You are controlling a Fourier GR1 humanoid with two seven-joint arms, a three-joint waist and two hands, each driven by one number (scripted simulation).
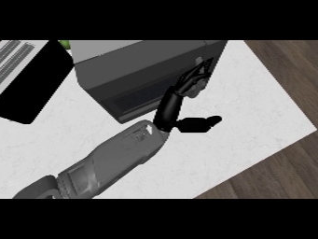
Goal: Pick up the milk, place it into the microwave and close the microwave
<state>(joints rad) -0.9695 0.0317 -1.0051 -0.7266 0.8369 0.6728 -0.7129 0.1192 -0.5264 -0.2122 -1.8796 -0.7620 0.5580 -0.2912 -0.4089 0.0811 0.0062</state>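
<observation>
Left hand (177, 100) fingers straight against closed microwave (148, 74) door; milk unseen.

A kitchen: a dark microwave (144, 77) stands on a white marble-look counter (258, 116) above wooden flooring (292, 172).

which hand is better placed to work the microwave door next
Left, the robot's own. The left hand is stretched out with straight fingers at the right end of the microwave front. The right hand is not in view, so it looks further from the door.
</observation>
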